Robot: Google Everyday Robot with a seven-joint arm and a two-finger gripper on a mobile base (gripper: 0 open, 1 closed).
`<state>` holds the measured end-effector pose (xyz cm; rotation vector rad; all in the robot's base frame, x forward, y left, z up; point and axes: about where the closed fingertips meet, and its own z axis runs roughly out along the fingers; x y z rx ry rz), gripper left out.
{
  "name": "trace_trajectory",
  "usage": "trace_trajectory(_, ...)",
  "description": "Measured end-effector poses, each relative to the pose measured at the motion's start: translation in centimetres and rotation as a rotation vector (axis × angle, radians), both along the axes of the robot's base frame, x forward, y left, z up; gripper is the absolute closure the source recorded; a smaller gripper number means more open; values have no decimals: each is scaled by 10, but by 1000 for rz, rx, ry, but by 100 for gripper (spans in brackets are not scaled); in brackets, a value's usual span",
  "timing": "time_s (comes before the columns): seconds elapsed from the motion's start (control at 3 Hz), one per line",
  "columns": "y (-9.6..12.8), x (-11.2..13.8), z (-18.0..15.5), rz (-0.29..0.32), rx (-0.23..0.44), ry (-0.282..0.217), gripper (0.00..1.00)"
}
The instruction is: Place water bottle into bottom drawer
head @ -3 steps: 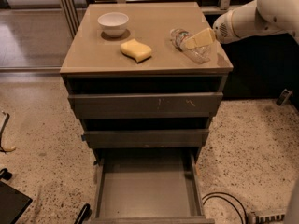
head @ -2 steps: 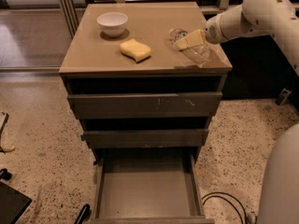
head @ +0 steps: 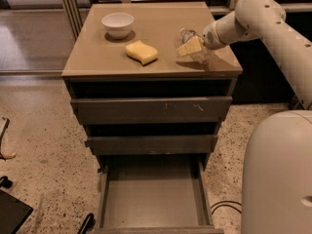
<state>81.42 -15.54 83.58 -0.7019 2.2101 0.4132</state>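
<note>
One pincer [head: 191, 47] at water bottle [head: 187, 35] on cabinet top [head: 161, 23], grip cannot be told, bottom drawer [head: 153, 199] open, label unreadable

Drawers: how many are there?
3, stacked: top drawer under the tabletop, middle drawer below, bottom drawer lowest, pulled out. The hand is at the water bottle on top.

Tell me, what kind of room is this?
Probably an office kitchenette or robot lab: a drawer cabinet with a bowl and sponge on top, speckled hard floor, and the claw at the water bottle there.
</note>
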Motion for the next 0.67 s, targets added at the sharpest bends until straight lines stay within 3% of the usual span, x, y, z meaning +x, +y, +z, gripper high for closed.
trace_trajectory(0.33, -2, 1, -15, 0, -12, 42, 42)
trace_trajectory(0.67, -2, 1, -9, 0, -12, 41, 65)
